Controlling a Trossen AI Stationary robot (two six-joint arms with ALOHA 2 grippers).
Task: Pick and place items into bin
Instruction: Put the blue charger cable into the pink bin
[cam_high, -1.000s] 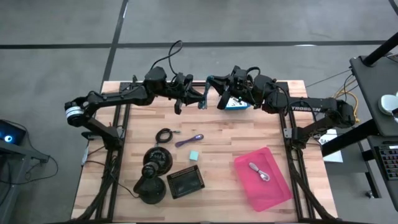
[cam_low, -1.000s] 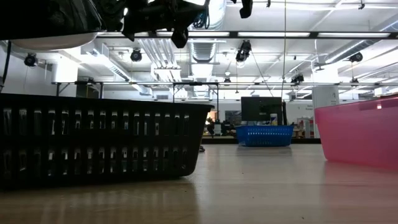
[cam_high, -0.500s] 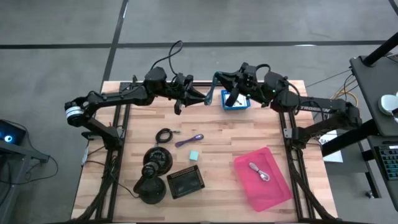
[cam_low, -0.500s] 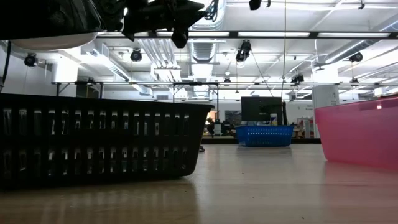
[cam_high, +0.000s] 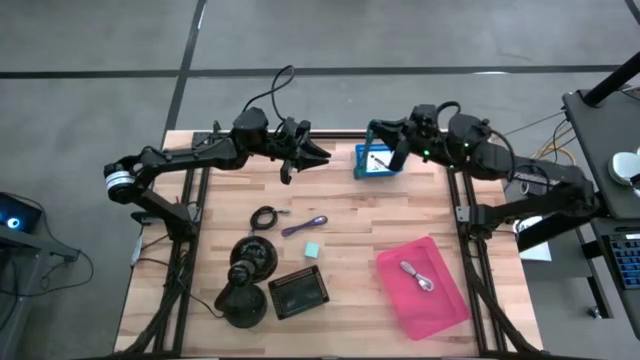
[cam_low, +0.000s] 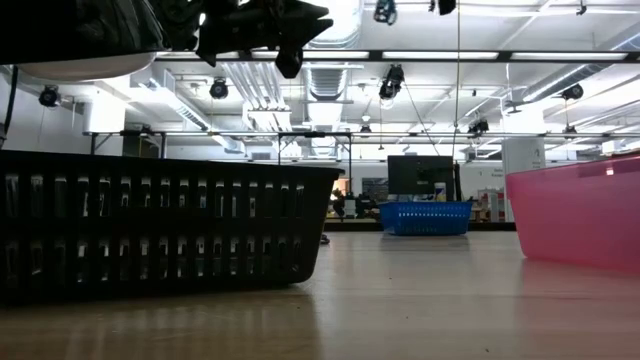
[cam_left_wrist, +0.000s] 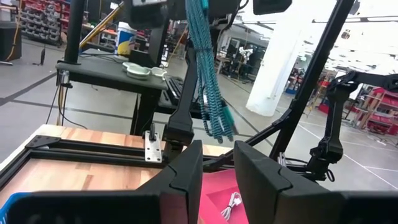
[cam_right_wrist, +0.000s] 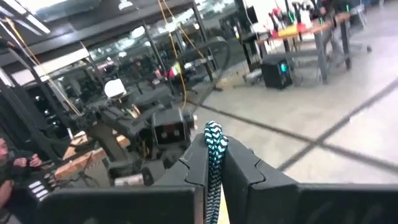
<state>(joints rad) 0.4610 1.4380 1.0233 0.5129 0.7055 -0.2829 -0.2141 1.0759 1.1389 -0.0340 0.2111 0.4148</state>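
My right gripper (cam_high: 388, 140) hangs over the table's far edge, shut on a teal braided cord (cam_high: 366, 150), which dangles above a small blue basket (cam_high: 380, 168). My left gripper (cam_high: 320, 155) stands level just left of the cord, open, with nothing between its fingers (cam_left_wrist: 217, 168). A coiled black cable (cam_high: 264, 216), a purple pen (cam_high: 304, 225) and a pale teal cube (cam_high: 313, 249) lie on the table's middle. The pink bin (cam_high: 422, 285) sits at the near right with a white cable (cam_high: 415, 275) in it. My right gripper pinches the cord's looped upper end (cam_right_wrist: 215, 134) between its two fingers, which lie level and point toward the table's left. Several strands (cam_left_wrist: 208, 87) hang slack below the fingers, clear of the table.
Two big black domed objects (cam_high: 250, 258) (cam_high: 240, 300) and a black slatted basket (cam_high: 299, 291) stand near the front left. The black basket (cam_low: 160, 225) fills the low view's left, the pink bin (cam_low: 575, 215) its right.
My right gripper has drawn back toward the table's right edge and risen a little, rolling slightly, with the teal cord. The cord has come away from my left gripper, which has kept its place, and now hangs free over the blue basket.
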